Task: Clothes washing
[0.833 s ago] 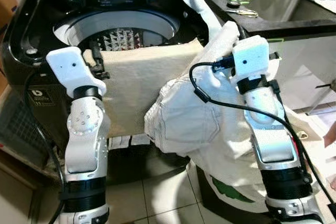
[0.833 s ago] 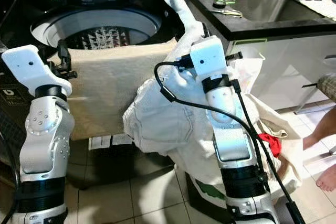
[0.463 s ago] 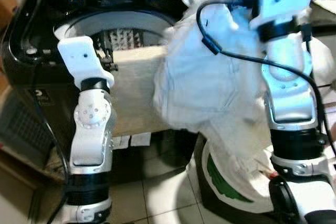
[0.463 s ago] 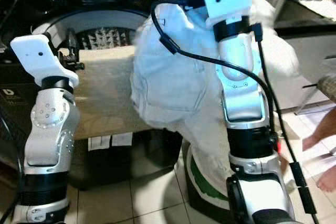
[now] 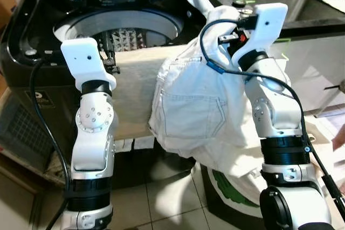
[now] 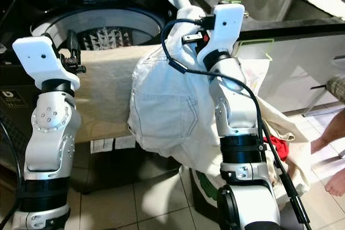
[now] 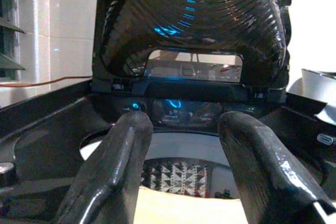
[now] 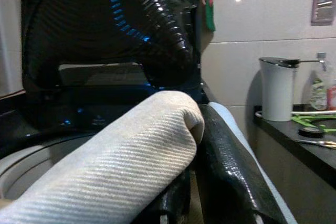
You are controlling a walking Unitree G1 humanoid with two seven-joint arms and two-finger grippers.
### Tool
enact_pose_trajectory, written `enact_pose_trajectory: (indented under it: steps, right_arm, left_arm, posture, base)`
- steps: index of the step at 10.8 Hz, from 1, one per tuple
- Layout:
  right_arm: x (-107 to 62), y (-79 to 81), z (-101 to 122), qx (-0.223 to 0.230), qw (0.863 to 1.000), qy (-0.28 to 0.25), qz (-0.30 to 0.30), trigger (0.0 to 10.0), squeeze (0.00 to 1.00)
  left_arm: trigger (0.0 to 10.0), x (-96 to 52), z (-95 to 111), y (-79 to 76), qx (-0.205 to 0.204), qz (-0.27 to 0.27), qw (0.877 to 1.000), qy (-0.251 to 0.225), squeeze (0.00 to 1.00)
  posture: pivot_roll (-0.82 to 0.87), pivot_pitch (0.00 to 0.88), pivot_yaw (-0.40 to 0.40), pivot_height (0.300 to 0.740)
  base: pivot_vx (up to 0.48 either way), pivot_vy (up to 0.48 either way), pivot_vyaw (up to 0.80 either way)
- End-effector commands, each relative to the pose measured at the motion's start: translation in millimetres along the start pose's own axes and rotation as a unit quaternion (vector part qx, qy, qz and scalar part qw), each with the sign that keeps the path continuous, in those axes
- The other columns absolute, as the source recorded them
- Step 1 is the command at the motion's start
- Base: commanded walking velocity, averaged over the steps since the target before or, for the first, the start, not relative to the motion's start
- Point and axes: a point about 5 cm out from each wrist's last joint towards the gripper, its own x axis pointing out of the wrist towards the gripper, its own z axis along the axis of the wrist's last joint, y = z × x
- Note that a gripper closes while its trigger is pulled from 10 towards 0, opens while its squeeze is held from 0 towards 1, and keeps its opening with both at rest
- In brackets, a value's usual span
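Note:
The black top-loading washing machine (image 5: 32,41) stands with its lid up, and a patterned metal wall shows in the drum. A beige cloth (image 5: 135,87) hangs over its front rim. My right gripper (image 8: 192,129) is shut on a fold of pale white jeans (image 5: 194,111), which hang from it at the washer's right front corner with a back pocket showing. My left gripper (image 7: 184,129) is open just above the beige cloth at the rim, and its black fingers (image 5: 110,53) hold nothing.
A white laundry bag (image 5: 237,193) with green print sits on the tiled floor under the jeans, with something red (image 6: 277,147) inside. A dark counter with a sink (image 5: 302,9) lies to the right. A person's foot (image 6: 337,180) is at the far right.
My right arm has swung the jeans up and then left toward the washer opening, bending at the wrist. The left arm has barely moved. The camera held still.

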Motion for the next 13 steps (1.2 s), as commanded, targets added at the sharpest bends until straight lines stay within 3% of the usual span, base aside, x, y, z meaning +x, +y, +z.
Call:
enact_pose_trajectory:
  steps: [1,3,4,7,8,11,13]
  right_arm:
    - [1.8,-0.9,7,0.002,1.0,-0.017,0.008,0.0,0.0]
    - [0.3,1.9,10,-0.059,0.997,-0.032,0.032,0.0,0.0]
    - [-1.3,4.9,19,-0.14,0.987,-0.07,0.041,0.0,0.0]
    - [0.9,3.0,28,-0.15,0.984,-0.092,0.035,0.0,0.0]
    - [5.1,3.5,42,-0.161,0.979,-0.125,0.031,0.0,0.0]
    - [15.8,1.3,107,-0.228,0.945,-0.235,0.018,0.0,0.0]
    - [18.7,-3.6,95,-0.237,0.947,-0.217,0.012,0.0,0.0]
  left_arm:
    - [10.0,-1.4,3,-0.5,0.004,0.004,1.0,-0.006,0.0]
    - [10.0,-1.3,5,-2.7,0.01,-0.001,1.0,-0.01,0.0]
    - [10.0,-1.0,9,-4.4,0.015,-0.006,1.0,-0.026,0.0]
    - [10.0,-2.5,11,-5.6,0.015,-0.01,0.999,-0.034,0.0]
    - [10.0,-2.5,13,-5.6,0.015,-0.012,0.999,-0.038,0.0]
    - [10.0,-1.8,16,-8.2,0.015,-0.017,0.999,-0.048,0.0]
    - [10.0,-0.1,10,-12.9,0.023,-0.009,0.999,-0.032,0.0]
  posture:
    - [0.07,0.0,-0.033,0.74]
    - [0.07,0.0,-0.033,0.74]
    - [0.07,0.0,-0.031,0.74]
    - [0.07,0.0,-0.031,0.74]
    - [0.07,0.0,-0.03,0.74]
    - [0.07,0.0,-0.028,0.74]
    - [0.07,0.0,-0.04,0.74]
  base:
    - [0.0,0.0,0.0]
    - [0.0,0.0,0.0]
    - [0.0,0.0,0.0]
    - [0.0,0.0,0.0]
    - [0.0,0.0,0.0]
    - [0.0,0.0,0.0]
    - [0.0,0.0,0.0]
